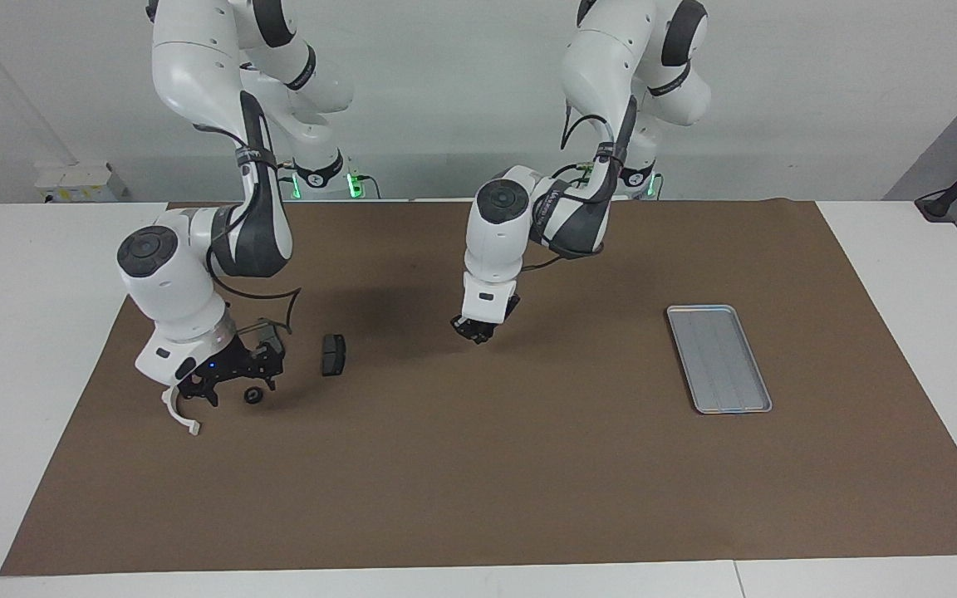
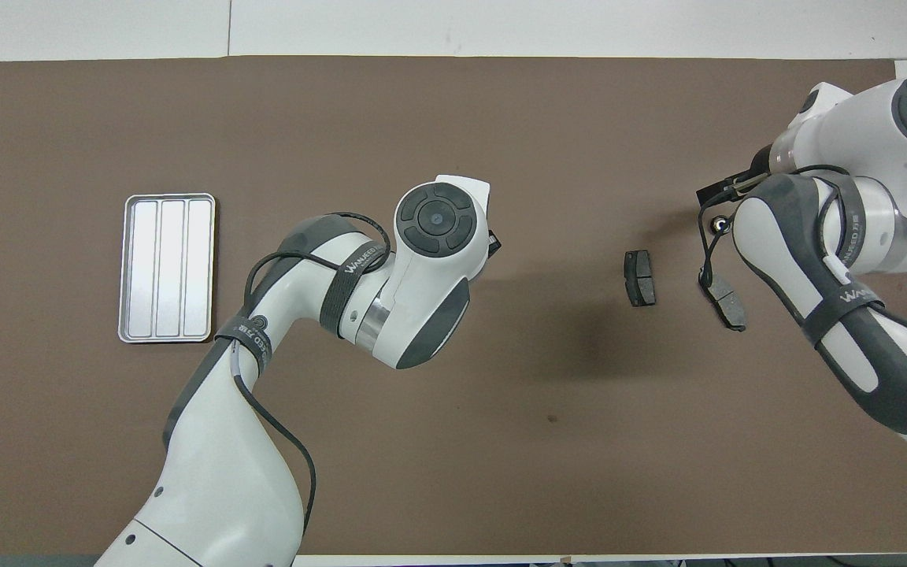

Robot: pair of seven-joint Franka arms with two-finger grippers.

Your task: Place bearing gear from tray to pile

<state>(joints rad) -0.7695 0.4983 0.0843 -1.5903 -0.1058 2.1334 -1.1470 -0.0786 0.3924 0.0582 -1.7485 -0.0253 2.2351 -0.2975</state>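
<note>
The bearing gear (image 1: 253, 395) (image 2: 717, 226), a small dark ring, lies on the brown mat in the pile. My right gripper (image 1: 241, 389) stands low over it, open, with the gear below its fingertips. Beside it lie a white half-ring bracket (image 1: 181, 413) and two dark brake pads (image 1: 333, 355) (image 2: 641, 277) (image 2: 725, 303). The silver tray (image 1: 718, 359) (image 2: 168, 268) sits toward the left arm's end of the table and holds nothing. My left gripper (image 1: 478, 330) hangs shut over the middle of the mat, holding something small.
The brown mat (image 1: 478, 482) covers most of the white table. In the overhead view the right arm (image 2: 831, 268) hides the bracket and part of the pile.
</note>
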